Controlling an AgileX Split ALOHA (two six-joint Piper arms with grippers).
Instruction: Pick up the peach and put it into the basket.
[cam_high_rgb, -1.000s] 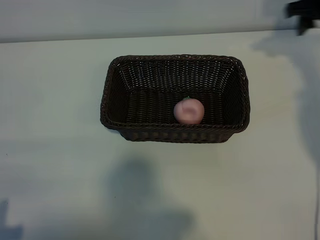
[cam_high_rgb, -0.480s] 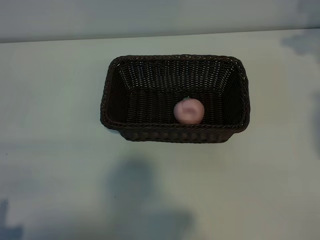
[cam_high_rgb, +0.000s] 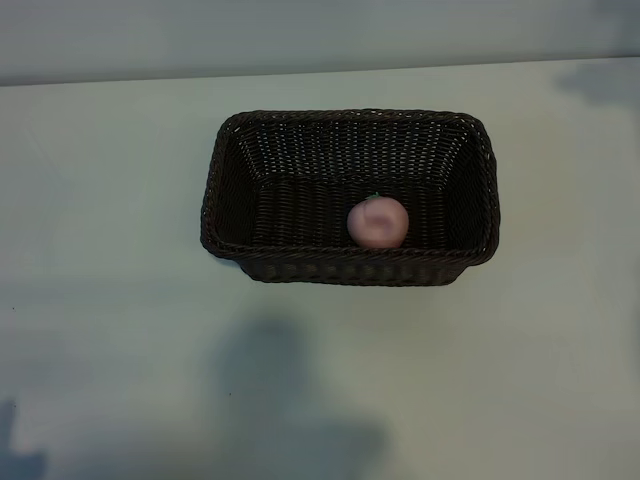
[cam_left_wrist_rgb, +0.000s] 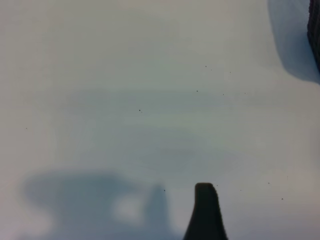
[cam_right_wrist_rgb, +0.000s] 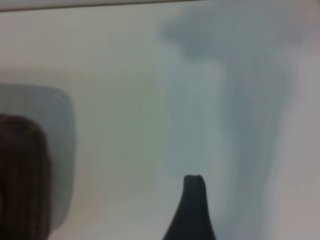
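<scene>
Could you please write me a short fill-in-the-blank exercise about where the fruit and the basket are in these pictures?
1. The small round pale pink peach lies ____ the large dark brown woven wicker basket.
2. The basket stands on a pale ____.
3. In the exterior view, the number of robot arms visible is ____.
4. The basket's shape from above is ____.

Missing words: inside; table; none; rectangular
</scene>
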